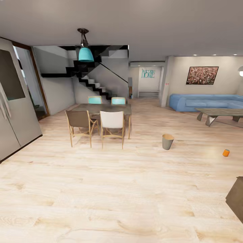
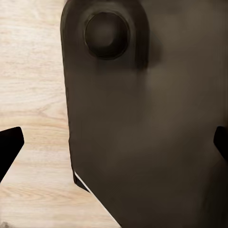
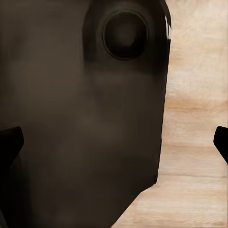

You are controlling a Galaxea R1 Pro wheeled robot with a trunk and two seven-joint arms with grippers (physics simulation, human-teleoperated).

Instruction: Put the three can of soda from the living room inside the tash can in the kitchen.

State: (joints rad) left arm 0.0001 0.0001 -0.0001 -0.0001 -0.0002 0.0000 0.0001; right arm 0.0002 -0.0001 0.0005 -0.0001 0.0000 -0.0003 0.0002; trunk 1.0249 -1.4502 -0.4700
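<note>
The grey tapered trash can (image 1: 167,141) stands upright on the wood floor, right of the dining set. One orange soda can (image 1: 226,153) sits on the floor further right, well apart from the bin. The other orange can and the dark blue can are out of view. In the left wrist view my left gripper (image 2: 114,145) is open, its dark fingertips (image 2: 9,147) wide apart with nothing held, and a dark part of the robot's body behind them. My right gripper (image 3: 114,142) is open and empty too, its fingertips (image 3: 9,145) at the picture's edges.
A dining table (image 1: 101,108) with several chairs stands ahead at the left. A blue sofa (image 1: 202,102) and a low grey table (image 1: 219,113) are at the far right. Stairs (image 1: 94,84) rise at the back. A dark brown corner (image 1: 236,199) juts in at the near right.
</note>
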